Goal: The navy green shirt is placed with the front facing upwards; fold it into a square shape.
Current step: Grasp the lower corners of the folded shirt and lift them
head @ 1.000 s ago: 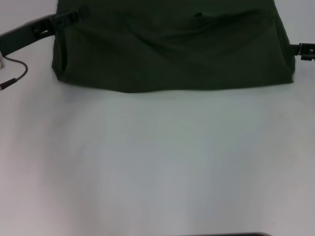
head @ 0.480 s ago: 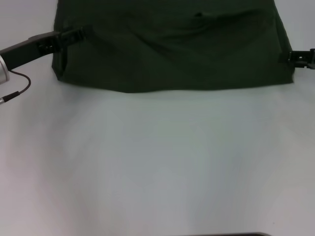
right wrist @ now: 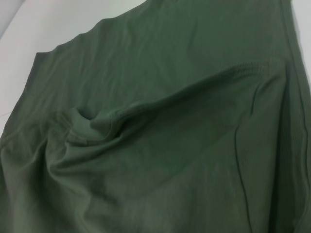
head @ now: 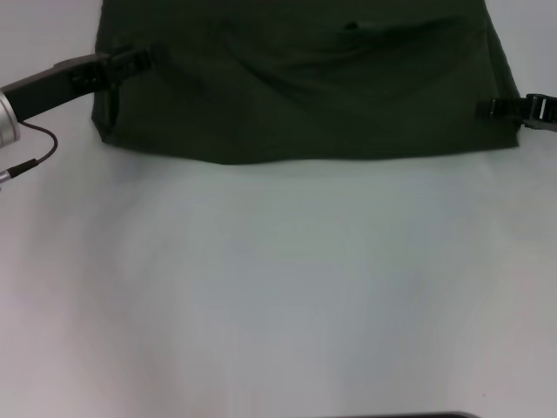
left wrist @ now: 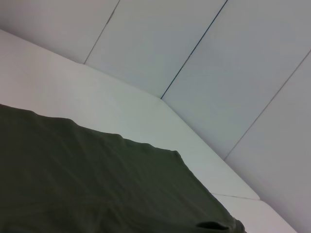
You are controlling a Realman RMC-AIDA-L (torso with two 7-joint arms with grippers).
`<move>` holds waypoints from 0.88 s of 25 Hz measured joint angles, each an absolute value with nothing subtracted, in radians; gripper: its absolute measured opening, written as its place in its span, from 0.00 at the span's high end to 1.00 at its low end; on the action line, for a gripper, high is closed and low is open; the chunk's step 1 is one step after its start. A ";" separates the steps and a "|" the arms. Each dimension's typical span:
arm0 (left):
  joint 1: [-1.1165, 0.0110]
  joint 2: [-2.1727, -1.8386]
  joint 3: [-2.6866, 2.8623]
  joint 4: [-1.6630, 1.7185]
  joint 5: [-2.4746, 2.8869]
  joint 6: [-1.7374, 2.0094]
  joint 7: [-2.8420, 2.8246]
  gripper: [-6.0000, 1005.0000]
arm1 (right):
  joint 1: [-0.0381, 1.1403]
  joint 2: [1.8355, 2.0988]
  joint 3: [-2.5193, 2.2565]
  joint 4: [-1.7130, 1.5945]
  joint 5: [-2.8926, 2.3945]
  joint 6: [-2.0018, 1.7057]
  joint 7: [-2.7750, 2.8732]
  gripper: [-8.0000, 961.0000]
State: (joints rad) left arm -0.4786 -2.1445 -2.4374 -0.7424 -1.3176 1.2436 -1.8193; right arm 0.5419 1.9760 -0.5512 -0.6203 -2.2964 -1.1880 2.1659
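1. Head view: the shirt lies at the far edge of a white desk, already folded to a wide dark green band with the plain side up; no lettering shows. Its near edge runs almost straight across. The left hand reaches in from the left and sits on the cloth at the shirt's left edge. The right hand touches the right edge. Both are too dark against the cloth; I cannot tell whether either is open or closed.

2. Left wrist view: the shirt fills the lower part, smooth, its far edge lying flat on the desk, with a panelled wall behind. The hand itself is not visible.

3. Right wrist view: the shirt fills the picture, with soft ridges, a bunched pucker and a stitched seam. No hand shows.

4. Handling, as a judgement: the cloth looks light, limp and easily wrinkled. Pinching both layers at the side edges or corners seems best, lifting evenly so the fold stays square.
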 joint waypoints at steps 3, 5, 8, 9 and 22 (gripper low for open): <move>-0.479 -2.145 -2.437 -0.742 -1.318 1.236 -1.819 0.28 | 0.542 1.977 -0.554 -0.620 -2.296 -1.184 2.165 0.25; -0.479 -2.145 -2.437 -0.742 -1.318 1.232 -1.819 0.28 | 0.542 1.978 -0.554 -0.620 -2.296 -1.184 2.165 0.25; -0.478 -2.145 -2.437 -0.742 -1.318 1.228 -1.819 0.29 | 0.541 1.978 -0.555 -0.620 -2.296 -1.190 2.165 0.26; -0.478 -2.145 -2.437 -0.742 -1.318 1.227 -1.819 0.29 | 0.539 1.979 -0.555 -0.620 -2.296 -1.190 2.165 0.26; -0.479 -2.146 -2.438 -0.735 -1.318 1.217 -1.819 0.29 | 0.545 1.979 -0.554 -0.608 -2.294 -1.185 2.157 0.43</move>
